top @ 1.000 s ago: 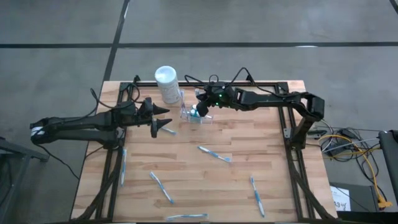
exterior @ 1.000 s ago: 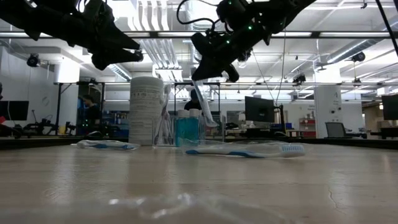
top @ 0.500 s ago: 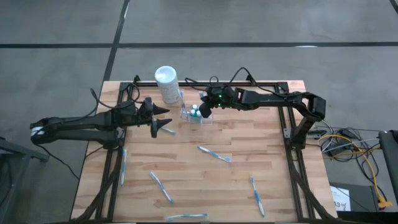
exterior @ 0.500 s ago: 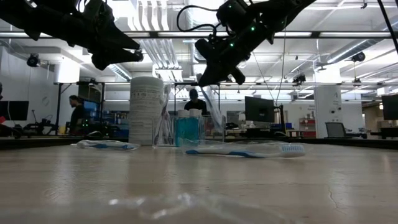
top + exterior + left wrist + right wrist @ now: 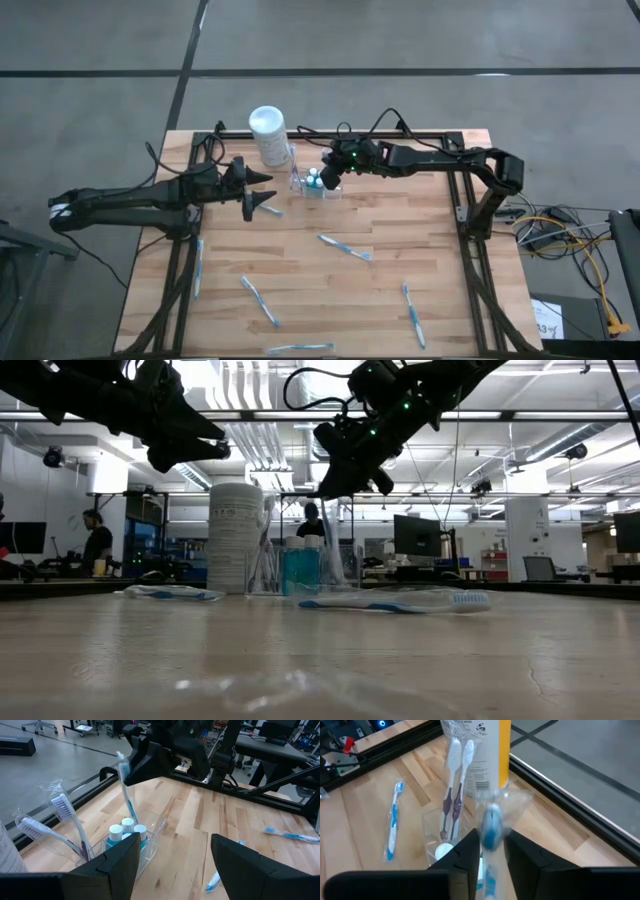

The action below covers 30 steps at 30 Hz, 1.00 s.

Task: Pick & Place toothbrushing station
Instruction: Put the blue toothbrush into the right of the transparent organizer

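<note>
L arm lay over the table's (image 5: 420,250) left side, its pincer (image 5: 268,190) spread wide w/ nothing in it, hanging clear of the wood. Just past it stood 1 white cylinder (image 5: 267,135) at the back edge. Right beside that sat the toothbrushing station (image 5: 318,190), a clear holder, upright on the table near the back, about mid-width. From the L wrist view it held 2 wrapped purple-handled brushes (image 5: 67,822) at one end, 3 blue bottles w/ white caps (image 5: 128,824) (poss. a 4th, hard to tell) in the middle, & 1 blue brush (image 5: 126,790) standing tall. R pincer (image 5: 325,182) hovered right over the station, at that blue brush's top; couldn't tell whether it was gripping the brush or clear of it. Loose brushes on the table: 6 counted, i.e. 1 under the L pincer (image 5: 272,211), 1 along the left frame rail (image 5: 198,268), 1 front-left (image 5: 259,301), 1 at the front edge (image 5: 300,349), 1 mid-table (image 5: 345,246), 1 front-right (image 5: 413,315).
</note>
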### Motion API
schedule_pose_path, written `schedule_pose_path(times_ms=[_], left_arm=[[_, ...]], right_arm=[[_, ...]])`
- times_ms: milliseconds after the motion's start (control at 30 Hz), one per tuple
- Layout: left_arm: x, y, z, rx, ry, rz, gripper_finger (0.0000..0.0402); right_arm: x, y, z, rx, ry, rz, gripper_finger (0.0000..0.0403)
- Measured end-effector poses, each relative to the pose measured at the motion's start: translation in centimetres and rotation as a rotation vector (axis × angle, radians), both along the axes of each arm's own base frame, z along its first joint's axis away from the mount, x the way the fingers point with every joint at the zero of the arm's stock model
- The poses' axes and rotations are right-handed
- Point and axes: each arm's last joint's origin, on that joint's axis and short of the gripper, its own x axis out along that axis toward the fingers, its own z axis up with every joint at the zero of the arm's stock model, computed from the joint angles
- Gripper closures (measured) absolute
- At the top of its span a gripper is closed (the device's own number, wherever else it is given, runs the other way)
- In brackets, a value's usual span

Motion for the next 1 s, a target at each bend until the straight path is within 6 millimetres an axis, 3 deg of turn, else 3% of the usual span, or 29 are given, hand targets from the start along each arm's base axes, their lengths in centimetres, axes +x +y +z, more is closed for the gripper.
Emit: schedule_pose_path(times_ms=[233, 467, 867, 1000], left_arm=[[0.0, 0.0, 0.0, 0.000, 0.000, 0.000, 0.0155], [0.0, 0.0, 0.0, -0.003, -0.001, 0.001, 0.0155], [0.0, 0.0, 0.0, -0.008, -0.002, 0.001, 0.0155], [0.0, 0.0, 0.0, -0.008, -0.002, 0.001, 0.0155]], right_arm=[[0.0, 0.1, 0.0, 0.018, -0.005, -0.010, 0.0286], [0.0, 0.1, 0.1, 0.038, -0.014, -0.024, 0.0285], [-1.9, 0.8, 5.6, 0.048, 0.050, -0.016, 0.0290], [-3.2, 1.5, 7.1, 0.200, 0.139, -0.013, 0.0297]])
